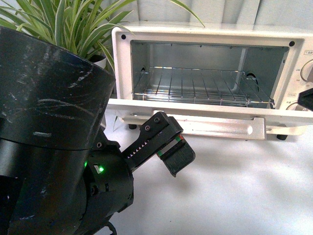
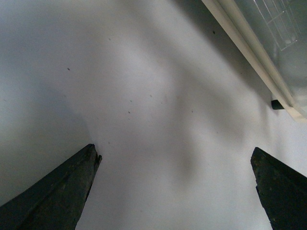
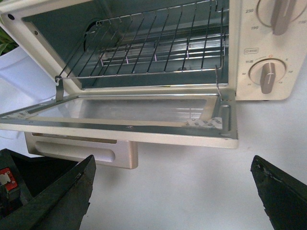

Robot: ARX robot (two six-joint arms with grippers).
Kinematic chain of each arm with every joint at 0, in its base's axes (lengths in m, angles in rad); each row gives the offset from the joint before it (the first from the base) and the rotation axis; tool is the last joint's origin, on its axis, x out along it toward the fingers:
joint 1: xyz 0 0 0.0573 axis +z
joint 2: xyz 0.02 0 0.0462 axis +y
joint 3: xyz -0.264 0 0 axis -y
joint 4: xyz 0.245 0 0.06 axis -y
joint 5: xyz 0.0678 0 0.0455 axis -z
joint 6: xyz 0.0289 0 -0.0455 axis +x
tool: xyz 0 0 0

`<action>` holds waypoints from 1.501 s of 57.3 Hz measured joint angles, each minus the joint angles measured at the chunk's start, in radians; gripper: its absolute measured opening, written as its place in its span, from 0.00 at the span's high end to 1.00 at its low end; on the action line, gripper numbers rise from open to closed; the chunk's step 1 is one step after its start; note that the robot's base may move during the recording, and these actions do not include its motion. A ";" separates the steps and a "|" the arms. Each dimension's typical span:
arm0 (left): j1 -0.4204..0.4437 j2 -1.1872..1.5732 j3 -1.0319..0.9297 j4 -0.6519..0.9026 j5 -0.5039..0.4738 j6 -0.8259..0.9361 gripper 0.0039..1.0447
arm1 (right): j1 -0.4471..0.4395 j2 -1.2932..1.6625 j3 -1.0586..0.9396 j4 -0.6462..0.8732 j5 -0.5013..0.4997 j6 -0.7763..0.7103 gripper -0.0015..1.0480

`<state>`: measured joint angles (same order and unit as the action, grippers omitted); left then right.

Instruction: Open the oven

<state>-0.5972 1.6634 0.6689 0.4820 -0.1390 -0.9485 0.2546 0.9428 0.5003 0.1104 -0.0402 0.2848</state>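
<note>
Oven (image 1: 122, 54) at rear of table (image 1: 234, 186), door (image 1: 210, 108) down flat, handle (image 1: 220, 128) running left-right. Left end effector (image 1: 164, 147) just in front of the door's left part, fingers apart, empty. Right end effector (image 3: 172, 162) faces the door's right end, also apart.

The left arm (image 1: 49, 112) is blocking the base of the plant (image 1: 73, 22); the front view's right edge is cutting off knobs (image 1: 308, 72) on the oven (image 1: 205, 33).

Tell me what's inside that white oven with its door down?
Only a bare wire rack sits inside the oven, between shiny metal walls; nothing rests on it. The space under the rack shows only partly through its wires, so I cannot tell what is there.
</note>
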 joint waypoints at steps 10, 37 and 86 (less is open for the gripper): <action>0.014 -0.003 -0.002 -0.019 -0.053 0.100 0.06 | -0.034 -0.059 -0.039 -0.008 -0.015 -0.001 0.09; 0.032 -0.009 -0.018 -0.030 -0.098 0.253 0.06 | -0.062 -0.080 -0.106 -0.004 -0.032 -0.005 0.09; 0.016 -0.068 -0.129 -0.014 -0.251 0.580 0.06 | -0.075 -0.091 -0.108 -0.005 -0.050 -0.008 0.09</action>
<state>-0.5808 1.5955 0.5396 0.4683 -0.3904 -0.3683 0.1799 0.8520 0.3923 0.1051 -0.0906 0.2768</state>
